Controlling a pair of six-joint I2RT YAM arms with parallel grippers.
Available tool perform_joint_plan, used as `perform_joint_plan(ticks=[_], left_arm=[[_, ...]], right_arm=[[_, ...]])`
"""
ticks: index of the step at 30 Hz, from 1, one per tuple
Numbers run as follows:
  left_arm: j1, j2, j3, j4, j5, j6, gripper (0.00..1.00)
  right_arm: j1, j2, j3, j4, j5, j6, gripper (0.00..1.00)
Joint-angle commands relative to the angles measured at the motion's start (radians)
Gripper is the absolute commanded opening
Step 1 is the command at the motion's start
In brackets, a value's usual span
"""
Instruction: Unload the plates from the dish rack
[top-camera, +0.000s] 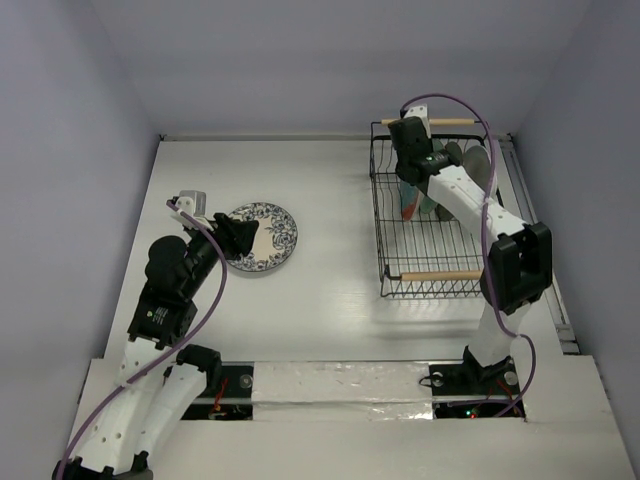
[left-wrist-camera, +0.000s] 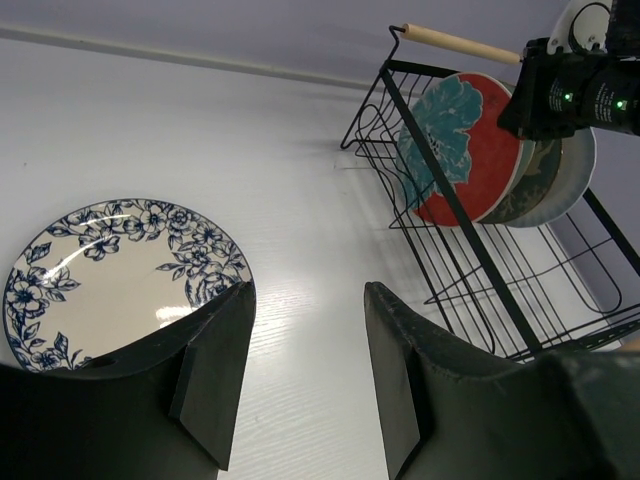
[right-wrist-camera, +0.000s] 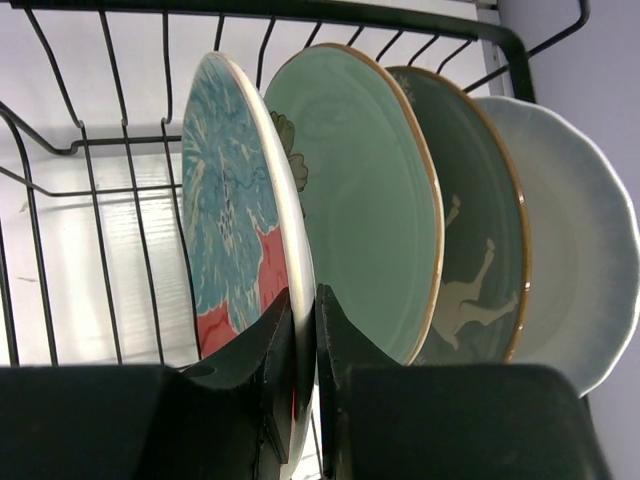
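Note:
The black wire dish rack (top-camera: 430, 278) with wooden handles stands at the right. Several plates stand upright in its far end: a red plate with teal design (right-wrist-camera: 232, 210), a pale green one (right-wrist-camera: 365, 200), a grey-brown one (right-wrist-camera: 480, 240) and a white one (right-wrist-camera: 580, 260). My right gripper (right-wrist-camera: 305, 330) is shut on the rim of the red plate. A blue-white patterned plate (top-camera: 268, 236) lies flat on the table at the left. My left gripper (left-wrist-camera: 305, 340) is open and empty at its left edge; the plate also shows in the left wrist view (left-wrist-camera: 120, 265).
The table ends in walls at the back and both sides. The right arm (top-camera: 470, 200) reaches over the rack. The rack's near half holds only bare wire. A metal strip runs along the table's near edge (top-camera: 340, 382).

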Motion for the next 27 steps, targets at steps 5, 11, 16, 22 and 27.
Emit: perform_joint_plan(ticks=[5, 11, 16, 22, 27], left_arm=[[0.005, -0.01, 0.015, 0.053, 0.013, 0.001, 0.45], [0.005, -0.012, 0.015, 0.053, 0.015, -0.001, 0.45], [0.005, -0.012, 0.013, 0.052, 0.013, -0.001, 0.45], [0.014, -0.009, 0.015, 0.055, 0.01, 0.001, 0.45], [0.034, -0.019, 0.024, 0.041, -0.017, 0.011, 0.45]], right_arm=[[-0.006, -0.176, 0.122, 0.059, 0.115, -0.062, 0.0], [-0.006, -0.3, 0.114, 0.108, 0.066, -0.05, 0.0], [-0.006, -0.39, 0.12, 0.092, 0.026, 0.015, 0.0], [-0.006, -0.552, 0.039, 0.21, -0.4, 0.185, 0.0], [0.083, -0.484, -0.061, 0.377, -0.728, 0.369, 0.0]])
